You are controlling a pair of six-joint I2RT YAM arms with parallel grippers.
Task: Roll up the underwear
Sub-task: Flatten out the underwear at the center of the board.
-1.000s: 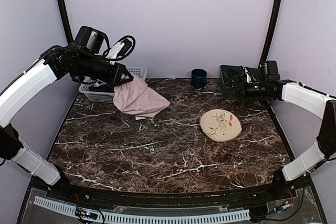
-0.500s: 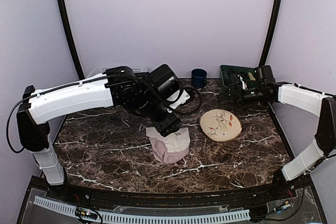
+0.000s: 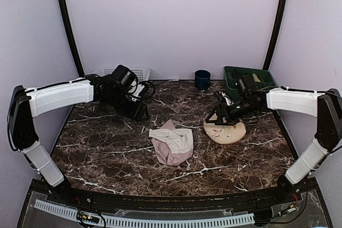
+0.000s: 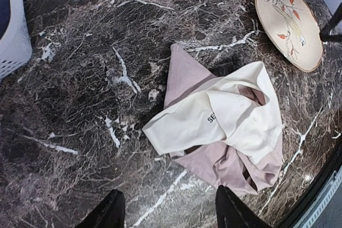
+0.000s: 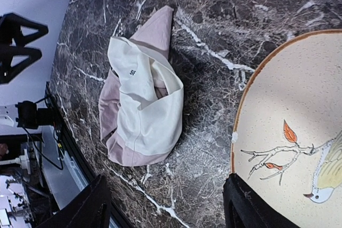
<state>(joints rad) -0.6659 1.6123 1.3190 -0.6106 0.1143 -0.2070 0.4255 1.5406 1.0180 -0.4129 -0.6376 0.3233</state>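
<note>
The underwear (image 3: 172, 143) lies crumpled in the middle of the table, dusty pink with its wide cream waistband folded over on top. In the left wrist view the underwear (image 4: 224, 126) sits just ahead of my left gripper (image 4: 170, 214), whose jaws stand open over bare marble. That left gripper (image 3: 141, 114) hovers behind and to the left of the garment. My right gripper (image 3: 215, 118) hangs over the plate's left edge, open and holding nothing. In the right wrist view the underwear (image 5: 141, 110) lies ahead of and left of the right gripper (image 5: 168, 206).
A round cream plate (image 3: 227, 130) with a bird drawing lies right of the garment. At the back stand a white basket (image 3: 133, 72), a dark blue cup (image 3: 202, 79) and a dark green bin (image 3: 251, 75). The plate (image 4: 288, 22) and basket (image 4: 13, 30) also show in the left wrist view.
The left arm carried the underwear from the basket to the table's middle, let go and drew back left. The right arm swung from the bin to the plate, its jaws narrowing somewhat.
</note>
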